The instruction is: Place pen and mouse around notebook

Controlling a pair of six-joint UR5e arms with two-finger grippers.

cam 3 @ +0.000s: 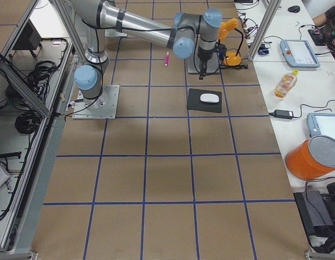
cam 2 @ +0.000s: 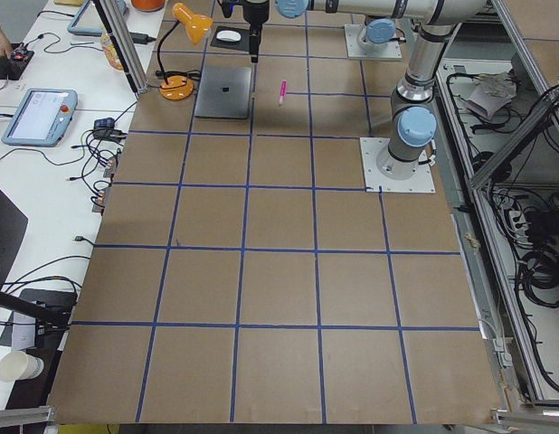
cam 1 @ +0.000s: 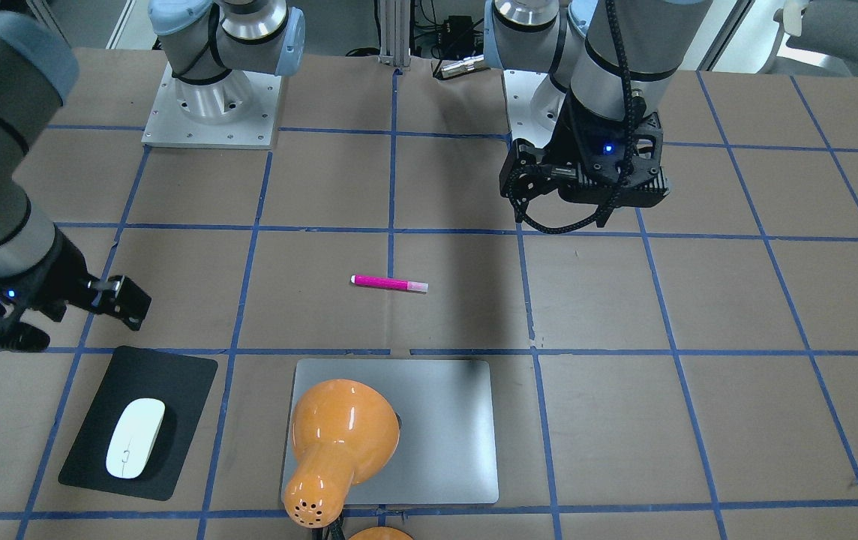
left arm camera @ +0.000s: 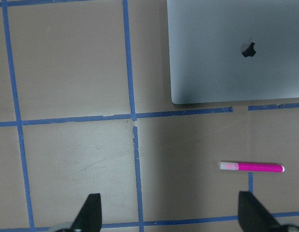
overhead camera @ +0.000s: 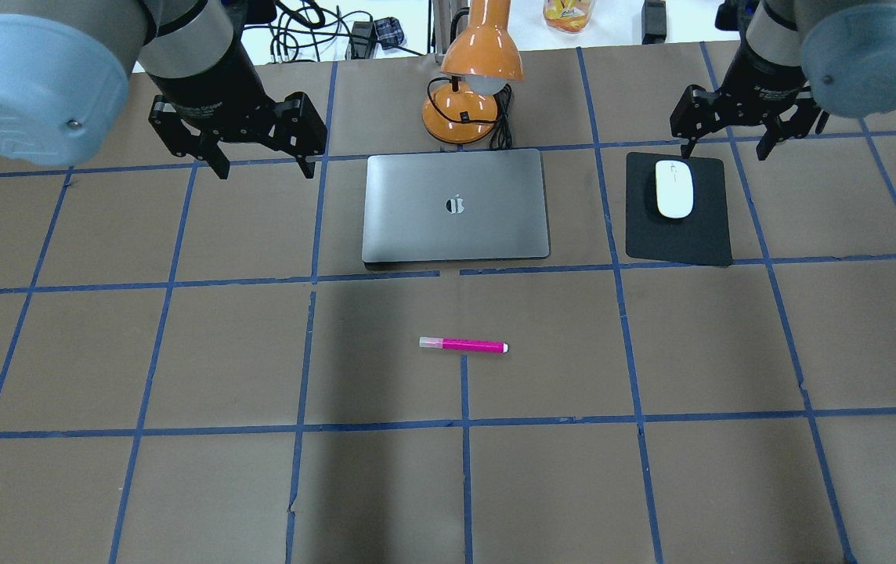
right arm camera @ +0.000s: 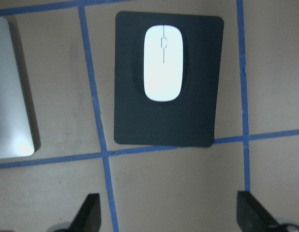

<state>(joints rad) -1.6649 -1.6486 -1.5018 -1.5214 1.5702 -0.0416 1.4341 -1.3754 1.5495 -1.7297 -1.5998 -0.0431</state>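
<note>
The pink pen [overhead camera: 464, 345] lies flat on the brown table, in front of the silver-grey notebook [overhead camera: 487, 227] and apart from it. On a black pad [overhead camera: 683, 239] to the notebook's right rests the white mouse [overhead camera: 673, 189]. My left gripper [overhead camera: 264, 160] hangs open and empty above the table, left of the notebook. In its wrist view the pen [left arm camera: 251, 167] and the notebook [left arm camera: 227, 58] lie ahead. Open and empty too, my right gripper [overhead camera: 726, 141] hovers by the pad's far edge. Its wrist view looks down on the mouse [right arm camera: 163, 63].
An orange desk lamp [overhead camera: 467, 102] stands just behind the notebook, its shade [cam 1: 339, 427] leaning over the lid. Blue tape lines [overhead camera: 464, 392] grid the table. Cables and a bottle [overhead camera: 568, 14] lie beyond the far edge.
</note>
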